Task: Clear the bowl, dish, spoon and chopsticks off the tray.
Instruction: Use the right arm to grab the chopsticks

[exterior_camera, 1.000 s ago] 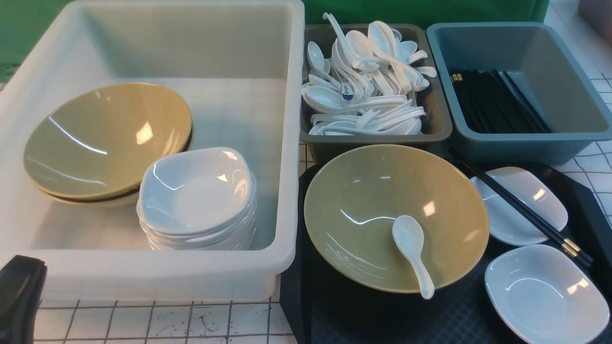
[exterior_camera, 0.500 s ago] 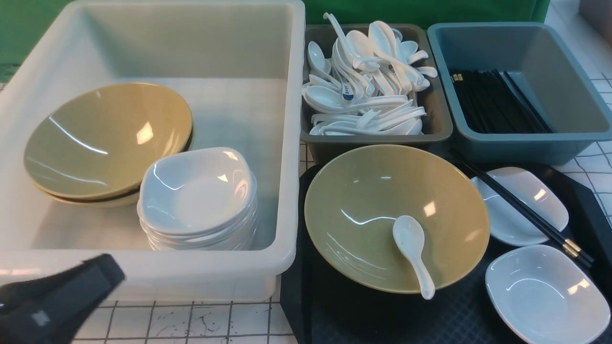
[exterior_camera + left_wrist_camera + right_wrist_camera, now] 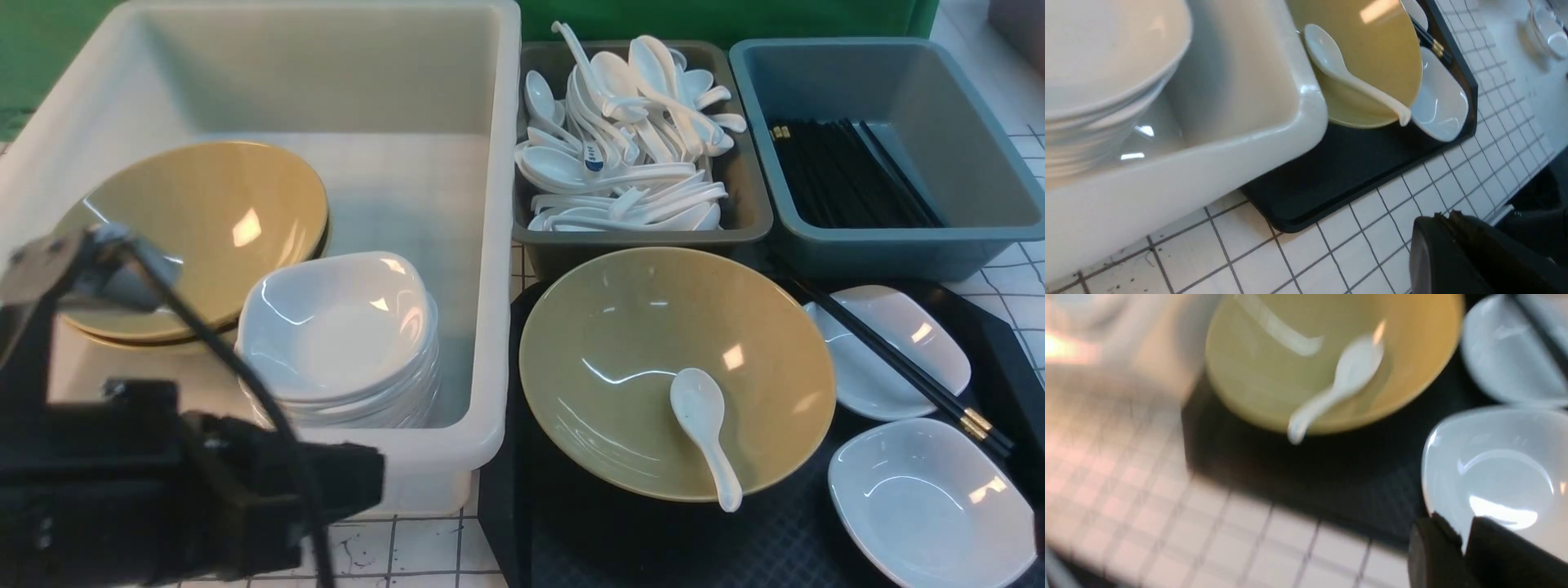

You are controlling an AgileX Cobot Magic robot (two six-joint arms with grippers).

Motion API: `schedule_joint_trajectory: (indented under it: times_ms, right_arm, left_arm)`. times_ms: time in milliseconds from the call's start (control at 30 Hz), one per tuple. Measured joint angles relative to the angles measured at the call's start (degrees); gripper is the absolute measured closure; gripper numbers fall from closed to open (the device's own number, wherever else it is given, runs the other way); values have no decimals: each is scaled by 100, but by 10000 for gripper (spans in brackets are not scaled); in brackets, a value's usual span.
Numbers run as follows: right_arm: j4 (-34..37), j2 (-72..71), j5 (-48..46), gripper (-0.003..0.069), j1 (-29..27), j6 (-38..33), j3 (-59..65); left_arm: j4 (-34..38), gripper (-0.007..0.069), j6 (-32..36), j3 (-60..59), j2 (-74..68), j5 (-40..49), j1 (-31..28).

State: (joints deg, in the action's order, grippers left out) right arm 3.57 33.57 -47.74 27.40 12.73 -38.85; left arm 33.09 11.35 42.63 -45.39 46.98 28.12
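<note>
In front of the white tub [image 3: 495, 327], the left arm [image 3: 204, 490] is raised, jaws unreadable; right jaws narrow.

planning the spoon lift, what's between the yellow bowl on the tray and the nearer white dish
Only a bare strip of the black tray, seen in the front view between the bowl and the nearer white dish.

Glossy olive-yellow bowl [image 3: 620, 343] throwing bright highlights, white spoon [image 3: 704, 425] just as shiny. The black tray [image 3: 620, 539] reads matt, finely diamond-textured. The chopsticks [image 3: 890, 359] are smooth black, gold-banded. The white tub [image 3: 502, 245] looks like smooth plastic.
</note>
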Motion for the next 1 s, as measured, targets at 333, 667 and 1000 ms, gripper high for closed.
schedule_joint_trajectory:
  times_ms: [333, 667, 1000]
  right_arm:
    - [-32, 3419, -1033, 529, -552, -2087, -2000]
    - [82, 5132, -782, 470, -2130, -3879, -2633]
    - [61, 6141, 490, 174, -2296, -4284, -2657]
  left_arm:
    - [-72, 625, 20, 963, -493, -149, 645]
    - [605, 625, 833, 967, -212, 14, 652]
    - [1404, 625, 1518, 1004, -140, -18, 656]
